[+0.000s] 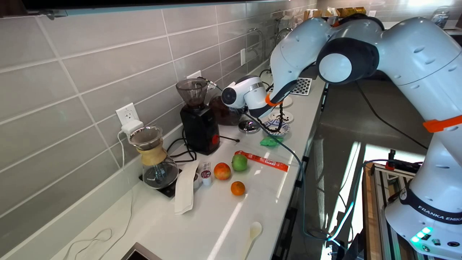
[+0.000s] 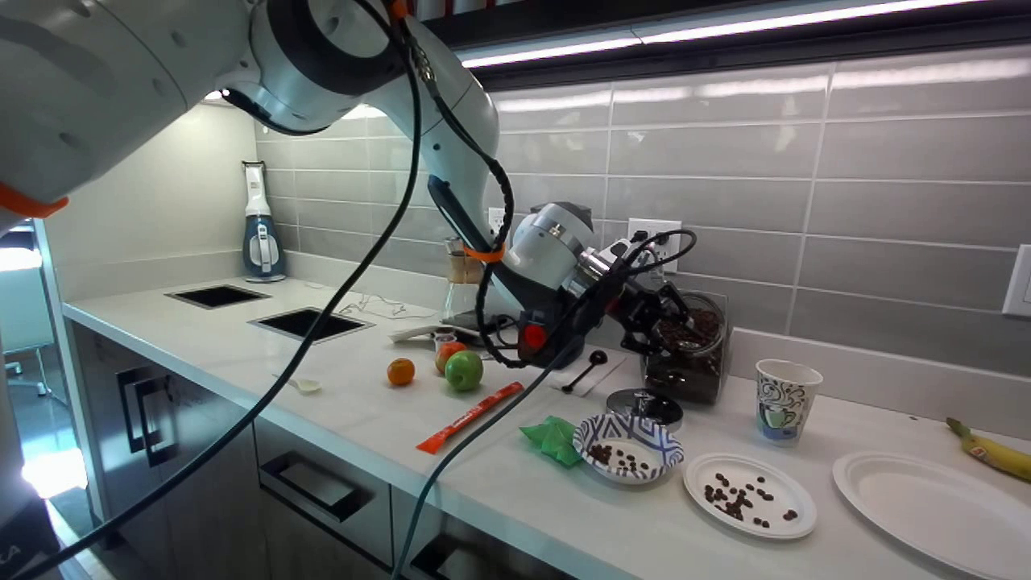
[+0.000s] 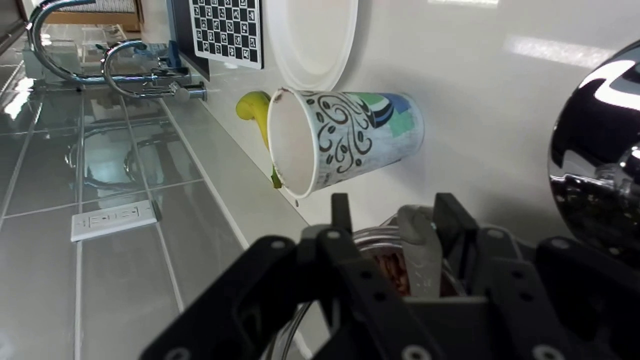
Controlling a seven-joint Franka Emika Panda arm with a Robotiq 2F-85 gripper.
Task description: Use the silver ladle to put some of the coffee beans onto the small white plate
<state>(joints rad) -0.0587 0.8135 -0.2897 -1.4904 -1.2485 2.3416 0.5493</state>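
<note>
In the wrist view the silver ladle's handle rises out of the open jar of coffee beans; its lower part is hidden. My gripper has its jaws on either side of that handle. A gap shows on the left, while the right finger is close against the handle; whether they touch I cannot tell. At the jar in an exterior view, the gripper reaches over the mouth. Some beans lie on the small white plate, right of the patterned bowl.
A paper cup stands right of the jar. A shiny lid lies in front of the jar. Farther right are a large white plate and a banana. The black grinder, an apple and a red packet are nearby.
</note>
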